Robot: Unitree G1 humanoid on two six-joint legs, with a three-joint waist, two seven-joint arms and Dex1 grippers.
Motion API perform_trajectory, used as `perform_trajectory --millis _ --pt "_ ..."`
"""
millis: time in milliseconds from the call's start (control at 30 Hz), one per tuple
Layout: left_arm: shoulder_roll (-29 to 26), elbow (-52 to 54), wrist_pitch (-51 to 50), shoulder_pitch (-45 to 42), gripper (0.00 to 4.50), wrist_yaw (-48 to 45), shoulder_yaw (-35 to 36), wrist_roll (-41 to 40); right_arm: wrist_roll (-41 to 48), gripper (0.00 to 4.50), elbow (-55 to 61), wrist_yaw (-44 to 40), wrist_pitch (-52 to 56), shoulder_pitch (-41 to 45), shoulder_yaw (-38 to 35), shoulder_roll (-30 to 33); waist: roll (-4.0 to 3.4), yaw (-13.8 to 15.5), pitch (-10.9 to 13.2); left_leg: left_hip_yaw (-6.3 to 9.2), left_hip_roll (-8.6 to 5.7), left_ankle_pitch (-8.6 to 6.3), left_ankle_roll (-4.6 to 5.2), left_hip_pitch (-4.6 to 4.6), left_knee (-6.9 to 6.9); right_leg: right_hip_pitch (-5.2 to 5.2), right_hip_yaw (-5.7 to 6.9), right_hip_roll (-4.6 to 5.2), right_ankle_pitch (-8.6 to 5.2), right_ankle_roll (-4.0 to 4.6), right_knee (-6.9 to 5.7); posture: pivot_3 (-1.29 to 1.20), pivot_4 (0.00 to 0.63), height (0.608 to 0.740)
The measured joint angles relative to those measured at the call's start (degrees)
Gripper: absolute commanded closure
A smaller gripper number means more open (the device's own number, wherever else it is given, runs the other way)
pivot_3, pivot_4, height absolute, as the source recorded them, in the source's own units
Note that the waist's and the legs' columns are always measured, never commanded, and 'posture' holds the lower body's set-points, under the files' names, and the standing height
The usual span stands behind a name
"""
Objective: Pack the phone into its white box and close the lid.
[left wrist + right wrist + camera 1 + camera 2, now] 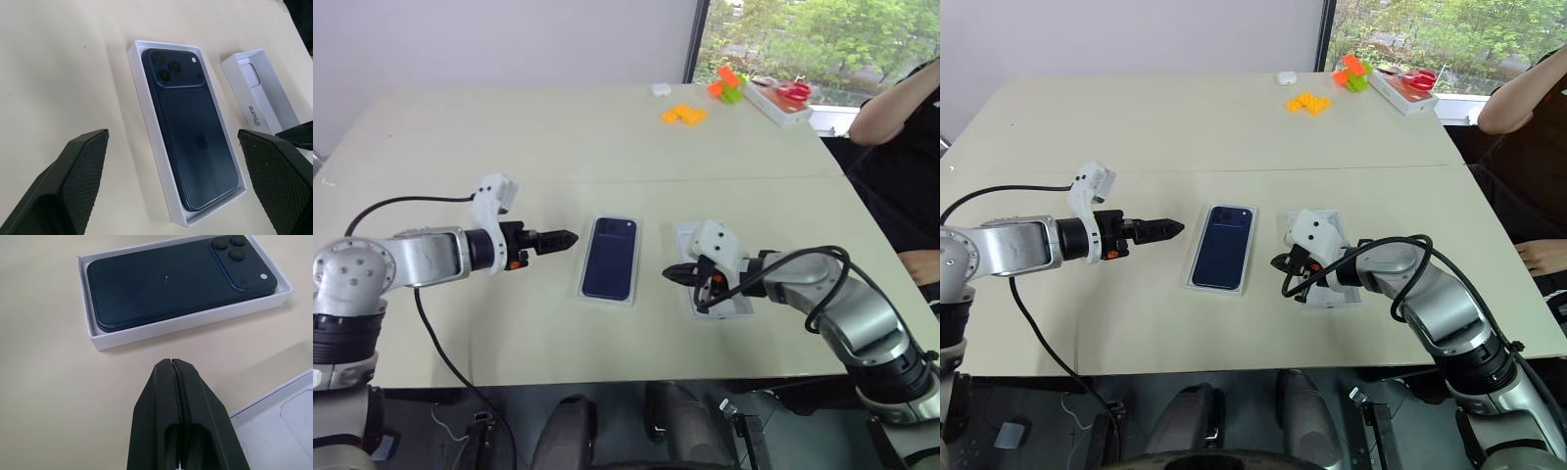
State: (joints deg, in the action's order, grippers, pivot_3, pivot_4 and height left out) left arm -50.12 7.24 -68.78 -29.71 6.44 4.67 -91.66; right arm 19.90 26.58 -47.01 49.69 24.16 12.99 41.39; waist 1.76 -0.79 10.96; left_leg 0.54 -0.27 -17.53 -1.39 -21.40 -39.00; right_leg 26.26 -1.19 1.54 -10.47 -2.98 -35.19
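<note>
The phone (pixel 609 258) lies camera-side up inside the white box (pixel 145 103), mid-table. At its three o'clock sits the lid (pixel 264 93): light, stiff, slick card, probably best pinched across its long rims. The right gripper (pixel 677 275), pinched shut and empty, hovers beside it; the left gripper (pixel 558 239), at nine o'clock, gapes wide, holding nothing.

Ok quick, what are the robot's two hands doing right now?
Left gripper: open, holding nothing, beside the phone.
Right gripper: shut, holding nothing.
</note>
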Motion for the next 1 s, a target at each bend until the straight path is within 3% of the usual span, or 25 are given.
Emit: perform_trajectory --millis 200,233,367,467,833,933,1000 --pt "0.6 0.0 -0.7 0.0 0.04 0.0 0.8 0.4 0.0 4.50 0.0 0.0 0.0 0.0 0.0 0.0 0.00 0.0 0.0 0.00 0.00 0.00 0.00 0.00 0.00 0.00 0.00 0.00 0.00 -0.01 0.00 0.00 0.150 0.740" --pt "0.1 1.6 1.2 1.7 0.04 -1.1 0.8 3.2 -0.2 4.50 -0.5 0.7 0.4 0.6 0.3 -0.7 0.02 -0.3 0.0 -0.02 0.00 0.00 0.00 0.01 0.02 0.01 -0.02 -0.01 0.00 0.00 0.00 0.00 0.150 0.740" --pt "-1.2 8.8 16.6 16.8 0.04 -7.9 -3.0 28.8 -2.4 4.50 -3.5 7.1 4.6 3.0 1.3 -6.1 -0.02 -1.4 0.0 -0.15 0.04 0.01 -0.03 0.00 0.12 0.17 -0.18 -0.07 -0.09 0.21 -0.05 0.00 0.150 0.740" --pt "-0.1 9.2 20.2 18.5 0.04 -11.7 -3.5 35.9 -2.9 4.50 -4.4 8.3 5.7 3.4 1.8 -6.3 0.06 0.0 0.0 -0.05 0.04 0.01 -0.03 -0.08 0.02 0.15 -0.06 -0.04 -0.09 0.24 -0.04 0.00 0.150 0.740" --pt "3.7 11.2 21.9 18.8 0.04 -18.6 -1.0 45.2 -2.9 4.50 -4.4 9.3 6.2 4.2 2.2 -6.6 0.07 -0.2 0.0 -0.17 0.08 -0.12 0.20 -0.01 0.00 0.07 -0.11 0.00 0.01 -0.01 0.01 0.00 0.150 0.740" --pt "4.1 11.8 21.8 18.9 0.90 -20.2 -1.3 47.9 -3.3 4.50 -4.6 9.9 6.7 4.6 2.6 -7.1 0.08 -0.2 0.0 -0.16 0.08 -0.12 0.20 0.01 -0.02 0.07 -0.10 -0.06 0.01 -0.01 -0.01 0.00 0.150 0.740" --pt "4.1 12.9 22.0 18.9 1.86 -22.0 -2.7 50.3 -4.0 4.50 -5.1 10.8 7.5 5.5 3.8 -8.1 0.07 -0.3 0.0 -0.17 0.08 -0.12 0.21 0.02 -0.02 0.08 -0.10 -0.07 0.01 -0.01 -0.02 0.00 0.150 0.740"
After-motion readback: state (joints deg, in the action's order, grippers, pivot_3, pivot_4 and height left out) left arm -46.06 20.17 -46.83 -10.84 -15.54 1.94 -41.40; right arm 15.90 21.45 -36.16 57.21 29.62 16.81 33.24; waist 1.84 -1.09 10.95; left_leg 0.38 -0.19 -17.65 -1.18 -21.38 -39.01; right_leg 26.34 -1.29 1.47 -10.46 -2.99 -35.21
